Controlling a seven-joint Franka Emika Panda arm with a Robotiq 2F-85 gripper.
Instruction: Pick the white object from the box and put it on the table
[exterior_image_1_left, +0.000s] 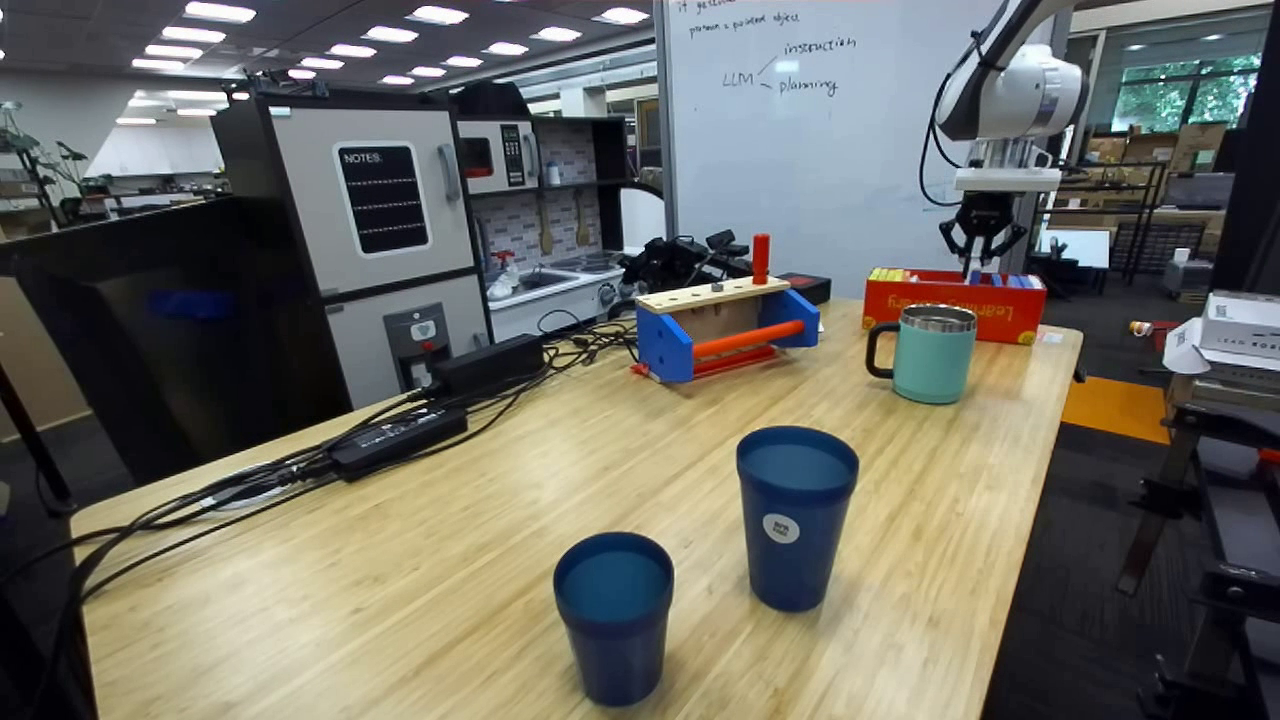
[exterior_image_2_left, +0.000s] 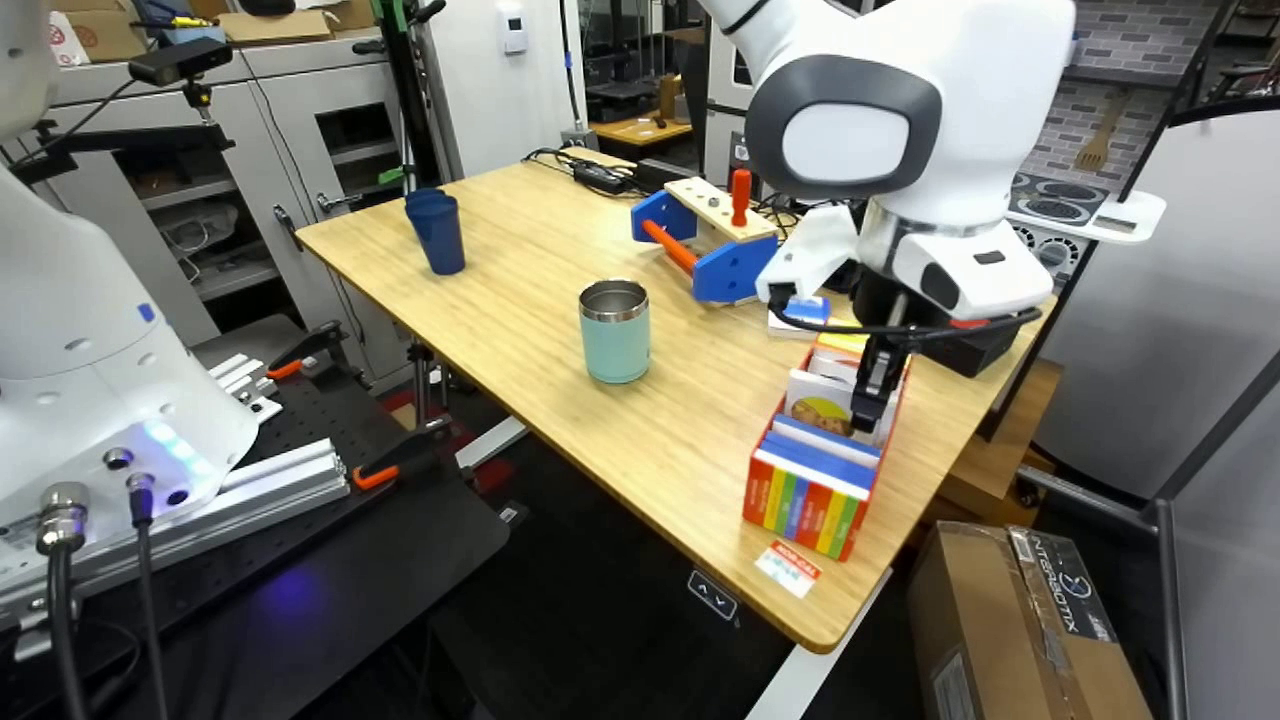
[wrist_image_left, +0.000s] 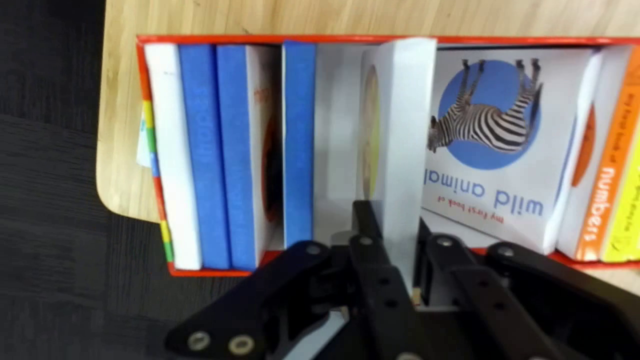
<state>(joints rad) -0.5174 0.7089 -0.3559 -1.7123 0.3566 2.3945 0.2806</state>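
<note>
The white object is a white-spined book (wrist_image_left: 407, 125) standing on edge in the red-orange box (wrist_image_left: 250, 38); it rises above its neighbours in the wrist view. In an exterior view its pale face with a yellow picture (exterior_image_2_left: 808, 400) shows in the box (exterior_image_2_left: 800, 515). My gripper (wrist_image_left: 395, 222) points down over the box, with one black finger on each side of the white book; both fingers appear to press on it. In an exterior view the gripper (exterior_image_1_left: 975, 262) is at the box's top, and its fingertips are hard to make out. The box stands on the table (exterior_image_2_left: 500, 230) near one end.
Blue books (wrist_image_left: 298, 140) and a zebra book (wrist_image_left: 492, 120) flank the held book. A teal mug (exterior_image_2_left: 614, 340) stands beside the box. A blue toolbox with orange bar (exterior_image_1_left: 728, 330), blue cups (exterior_image_1_left: 797, 520) and black cables (exterior_image_1_left: 400, 435) lie farther along the table.
</note>
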